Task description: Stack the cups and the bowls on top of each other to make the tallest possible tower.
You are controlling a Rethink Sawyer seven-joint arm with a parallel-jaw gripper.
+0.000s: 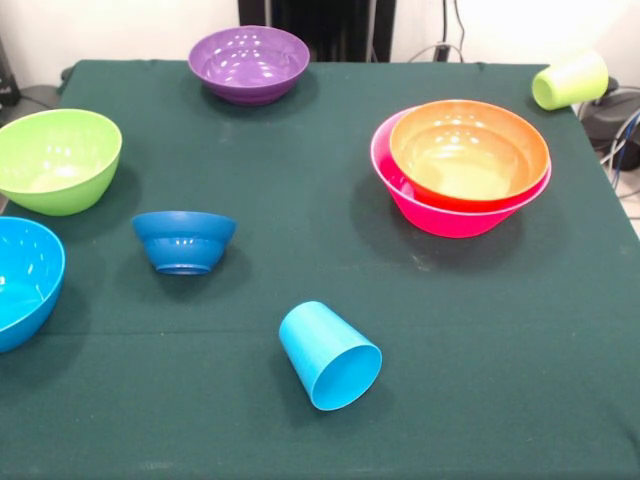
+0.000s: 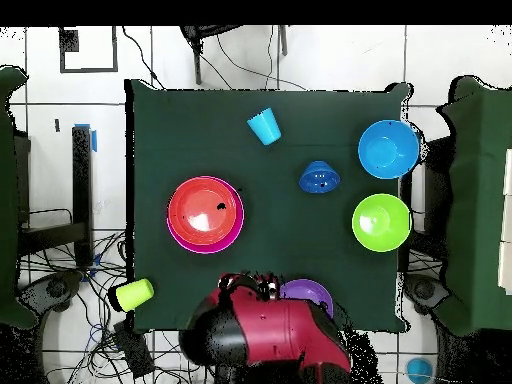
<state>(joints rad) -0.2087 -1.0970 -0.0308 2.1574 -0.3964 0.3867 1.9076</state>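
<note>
The tower is a large pink bowl (image 1: 452,218) with an orange bowl (image 1: 468,150) nested in it, at the right of the front view; it also shows in the overhead view (image 2: 205,214). A purple bowl (image 1: 249,62) stands at the far edge. A lime green bowl (image 1: 55,160) and a sky blue bowl stand upright at the left, and a small dark blue bowl lies on its side there. A sky blue cup (image 1: 330,355) lies on its side near the front. A yellow-green cup (image 1: 570,80) lies on its side at the far right corner. The small orange bowl is out of view. The gripper (image 2: 248,284) shows only at the drawn-back arm's end, beside the purple bowl (image 2: 308,293).
The table (image 1: 300,180) has a dark green cloth. The red and black arm (image 2: 275,335) hangs over the table's robot-side edge and covers part of the purple bowl from above. Cables (image 1: 620,140) lie beyond the right edge.
</note>
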